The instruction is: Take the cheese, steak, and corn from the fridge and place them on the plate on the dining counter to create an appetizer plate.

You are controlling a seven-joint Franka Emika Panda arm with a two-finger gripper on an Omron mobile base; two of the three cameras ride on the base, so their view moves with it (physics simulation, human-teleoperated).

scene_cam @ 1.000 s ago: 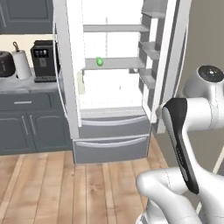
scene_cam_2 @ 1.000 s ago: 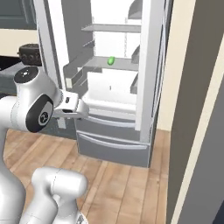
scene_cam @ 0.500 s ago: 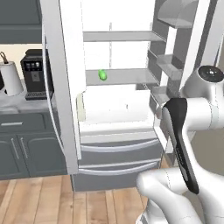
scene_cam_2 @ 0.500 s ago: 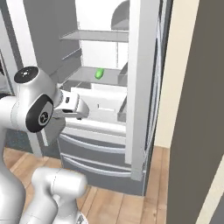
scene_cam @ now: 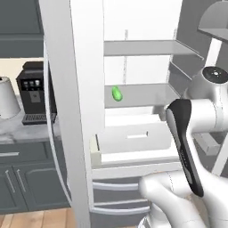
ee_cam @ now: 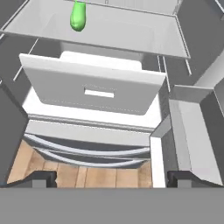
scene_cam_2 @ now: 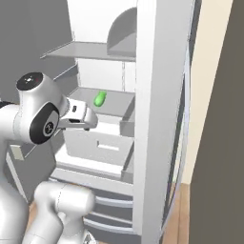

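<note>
The fridge (scene_cam: pixel 67 111) stands open in front of me, with white shelves and a pull-out drawer (ee_cam: pixel 94 89). The corn (scene_cam: pixel 116 93), a small bright green oblong, lies on the middle shelf, also seen from the right (scene_cam_2: pixel 99 99) and at the top left of the hand view (ee_cam: pixel 78 16). My gripper (ee_cam: pixel 111 178) is open and holds nothing. It hangs in front of the drawer, below and short of the corn (scene_cam_2: pixel 86 119). The cheese, steak, plate and dining counter are out of view.
A black coffee machine (scene_cam: pixel 33 95) and a white roll (scene_cam: pixel 8 98) stand on the worktop over dark grey cabinets (scene_cam: pixel 22 178) to the left. The fridge door (scene_cam_2: pixel 162 119) stands close on the right, with door bins (ee_cam: pixel 192 135). Wooden floor (ee_cam: pixel 78 175) lies below.
The base has driven closer to the fridge, so the whole picture shifted and the shelves and corn look larger. The gripper has stayed open.
</note>
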